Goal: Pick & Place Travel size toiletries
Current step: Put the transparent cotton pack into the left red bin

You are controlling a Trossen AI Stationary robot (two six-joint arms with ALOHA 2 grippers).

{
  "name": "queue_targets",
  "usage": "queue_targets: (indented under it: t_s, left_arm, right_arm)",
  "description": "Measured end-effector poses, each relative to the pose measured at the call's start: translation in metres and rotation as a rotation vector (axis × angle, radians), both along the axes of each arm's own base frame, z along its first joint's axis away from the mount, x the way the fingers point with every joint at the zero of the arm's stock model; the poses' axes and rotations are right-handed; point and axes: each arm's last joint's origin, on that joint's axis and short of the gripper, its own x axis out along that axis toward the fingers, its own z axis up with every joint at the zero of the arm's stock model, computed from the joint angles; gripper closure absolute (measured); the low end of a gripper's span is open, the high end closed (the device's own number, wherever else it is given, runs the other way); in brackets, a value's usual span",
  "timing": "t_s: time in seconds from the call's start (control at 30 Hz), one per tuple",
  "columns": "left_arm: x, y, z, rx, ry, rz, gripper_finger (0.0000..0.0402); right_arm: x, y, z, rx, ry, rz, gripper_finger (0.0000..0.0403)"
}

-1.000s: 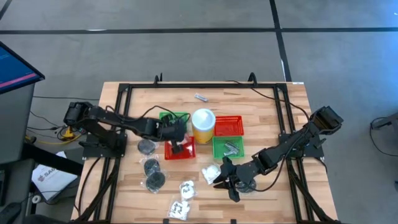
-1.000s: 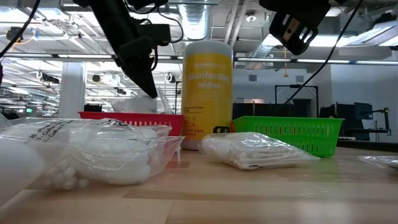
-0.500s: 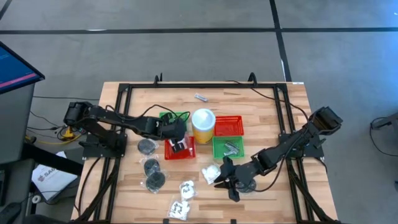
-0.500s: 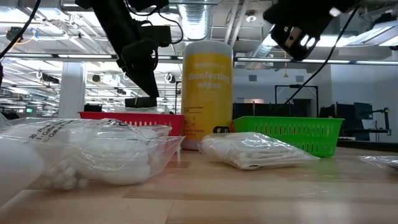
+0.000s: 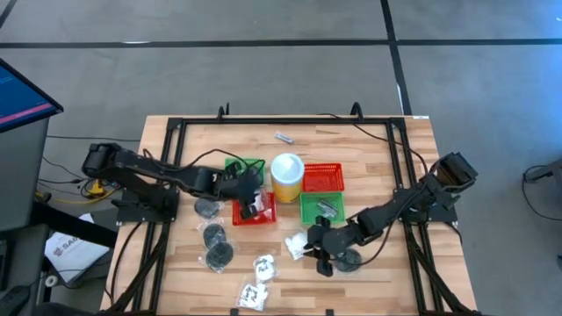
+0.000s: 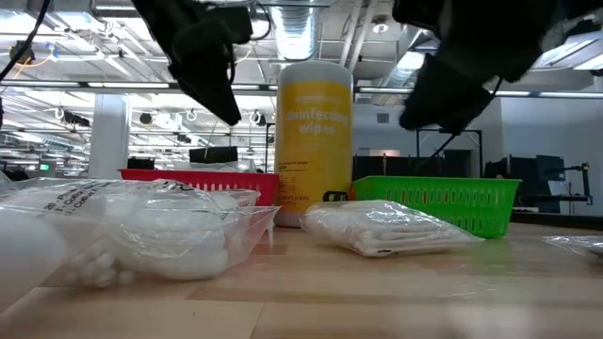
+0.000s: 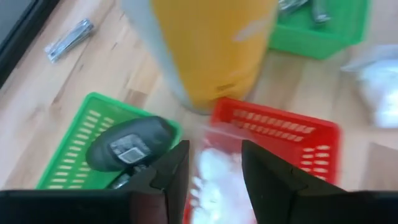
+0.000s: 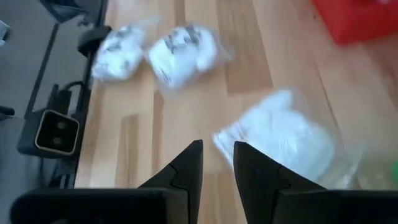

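— What lay nearest the front edge?

— Two white printed packets (image 5: pixel 255 290), one just beyond the other, with two dark round pieces in clear bags (image 5: pixel 217 254) to their left and a third dark piece (image 5: pixel 206 207) farther back. A white bagged packet (image 5: pixel 296 245) lay right of centre, on the wood.

— And the right arm?

— The right gripper (image 5: pixel 318 254) hung just beside that white packet (its wrist camera looked down on the bag (image 8: pixel 283 134)). Its fingers (image 8: pixel 186 168) stood a narrow gap apart with nothing between them.

— The left one?

— The left gripper (image 5: pixel 249 204) was over the front red basket (image 5: pixel 263 214), fingers (image 7: pixel 171 174) parted and empty. A clear bag of white pieces (image 7: pixel 214 180) lay in that basket directly below them.

— Farther back?

— A dark round item (image 7: pixel 129 142) sat in the green basket (image 5: pixel 238 167) behind the red one. The yellow canister (image 5: pixel 286 176) stood upright between the baskets. To its right, a green basket (image 5: pixel 321 210) held small silvery metal pieces (image 5: pixel 327 207), with a second red basket (image 5: pixel 323 177) beyond it. One more silvery piece (image 5: pixel 284 138) lay alone near the far edge of the table (image 5: pixel 369 149).
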Motion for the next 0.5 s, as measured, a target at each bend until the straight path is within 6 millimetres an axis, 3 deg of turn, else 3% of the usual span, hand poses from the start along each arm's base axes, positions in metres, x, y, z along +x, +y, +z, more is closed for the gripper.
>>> queue_targets:
  t_s: [0.5]
  left_arm:
    - [-0.01, -0.046, 0.016, -0.035, -0.132, -0.121, 0.0269]
  right_arm:
    - [-0.01, -0.006, -0.011, 0.04, 0.175, -0.134, 0.0308]
